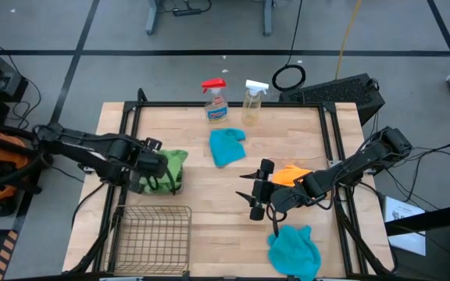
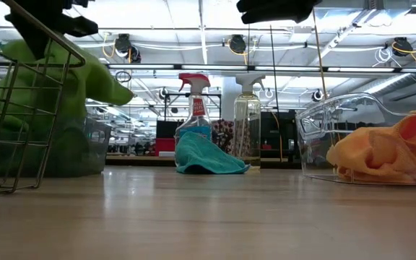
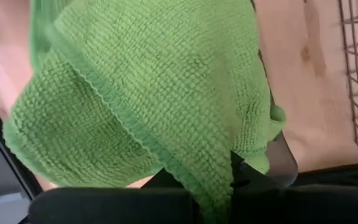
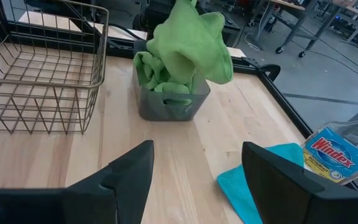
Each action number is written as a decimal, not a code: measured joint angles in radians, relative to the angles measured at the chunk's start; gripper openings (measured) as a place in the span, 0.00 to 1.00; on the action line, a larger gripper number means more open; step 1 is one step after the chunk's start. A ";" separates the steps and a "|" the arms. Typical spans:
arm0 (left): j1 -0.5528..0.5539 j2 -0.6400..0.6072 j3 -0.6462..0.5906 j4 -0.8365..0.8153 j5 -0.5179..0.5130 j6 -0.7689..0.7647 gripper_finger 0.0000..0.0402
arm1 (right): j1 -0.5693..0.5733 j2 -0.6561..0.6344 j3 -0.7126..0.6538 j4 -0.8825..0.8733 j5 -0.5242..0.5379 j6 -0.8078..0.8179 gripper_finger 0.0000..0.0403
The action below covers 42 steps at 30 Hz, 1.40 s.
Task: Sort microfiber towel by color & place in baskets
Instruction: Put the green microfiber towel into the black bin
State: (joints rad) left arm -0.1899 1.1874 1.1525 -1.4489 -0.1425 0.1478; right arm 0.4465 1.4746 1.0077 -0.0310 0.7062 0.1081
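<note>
Wire-mesh basket (image 1: 153, 238): bare inside from what I can see, on the near-left of the table, just beside the left arm and well apart from the right one.
Smoky grey tub (image 4: 166, 99): straight below the left gripper (image 1: 156, 162), already holding 1 green cloth (image 4: 153, 71); this is the drop that matters.
Green towel in hand (image 4: 190, 43): pinched tight in the left gripper, jaws shut on it, hanging as a loose bunch with its long fall pointing down into the tub; it looks to be over the tub mouth rather than off to 1 side.
Next move, my guess: let go and lower slightly; the risk is a corner draping over the tub rim.
Teal towels: 1 (image 1: 226, 146) lies ahead of the right gripper (image 1: 261, 190) by the Windex bottle (image 1: 216, 100) and the clear spray bottle (image 1: 253, 101), 1 (image 1: 294, 251) lies behind it at the table's near edge.
Right gripper: fingers spread wide, holding nothing, the nearer arm to both teal cloths.
Orange towels (image 2: 388, 153): settled in the clear tub (image 2: 323, 115), just beside the right arm.
</note>
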 joint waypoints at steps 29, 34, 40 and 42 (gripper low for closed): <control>0.001 -0.045 -0.145 0.068 -0.014 -0.459 0.56 | 0.000 -0.001 0.000 -0.034 -0.001 0.001 0.58; -0.025 -0.073 -0.097 0.001 -0.016 -0.490 0.59 | 0.000 -0.001 0.000 -0.035 -0.001 0.003 0.58; -0.038 -0.091 -0.050 -0.050 -0.041 -0.536 0.59 | 0.000 -0.001 0.000 -0.048 -0.001 0.010 0.58; -0.038 -0.092 -0.025 -0.051 -0.047 -0.535 0.59 | 0.000 -0.001 0.000 -0.050 -0.001 0.011 0.58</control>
State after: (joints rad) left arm -0.2276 1.0954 1.1270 -1.4996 -0.1891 -0.3870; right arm 0.4469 1.4738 1.0077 -0.0807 0.7055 0.1192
